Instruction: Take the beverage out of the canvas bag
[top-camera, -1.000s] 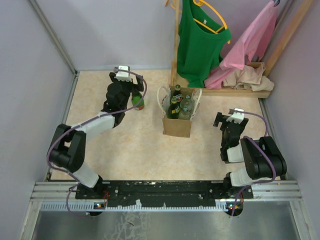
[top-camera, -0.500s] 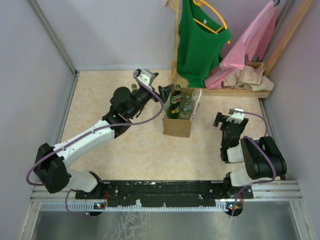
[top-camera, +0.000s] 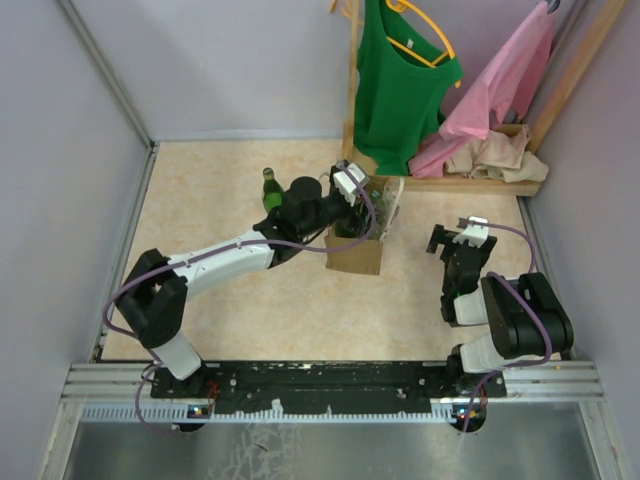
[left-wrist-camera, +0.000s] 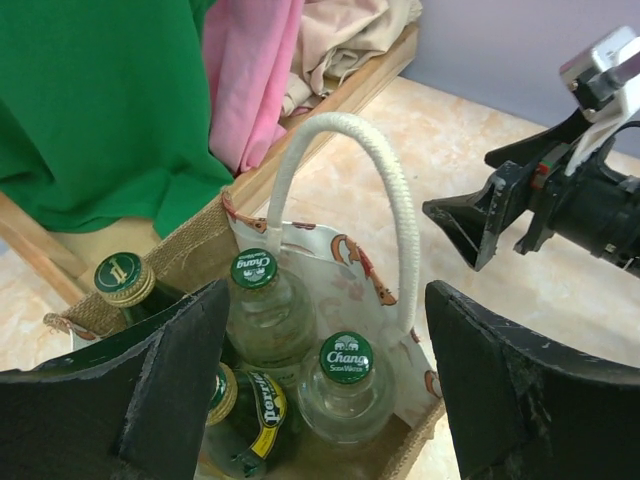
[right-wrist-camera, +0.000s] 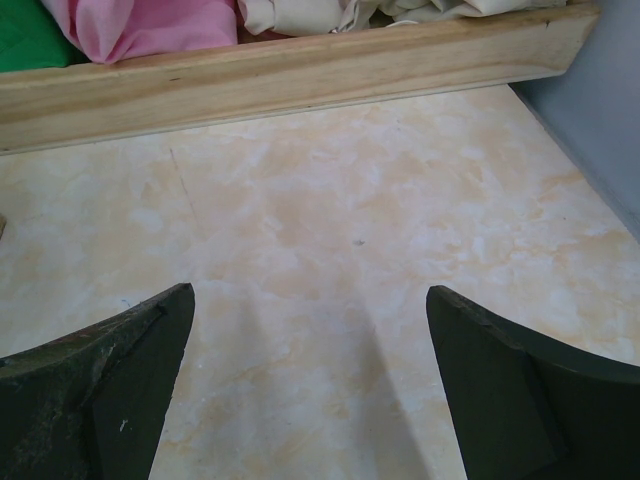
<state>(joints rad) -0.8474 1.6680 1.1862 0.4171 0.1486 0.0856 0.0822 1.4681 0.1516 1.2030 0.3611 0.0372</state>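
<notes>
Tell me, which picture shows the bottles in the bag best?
The left wrist view: it looks down on the bottles in the canvas bag, caps readable. The top view shows them tiny, partly hidden behind the left gripper. The right wrist view shows none.

Bags: one canvas bag (top-camera: 354, 256).
Bottles inside canvas bag: four, namely two clear bottles (left-wrist-camera: 268, 318) and two dark bottles (left-wrist-camera: 252, 402).
Bottles left of canvas bag: one standing bottle (top-camera: 271, 190) on table (top-camera: 300, 310).
Garments hanging behind canvas bag: two, green shirt (top-camera: 400, 90) and pink shirt (top-camera: 505, 75).
</notes>
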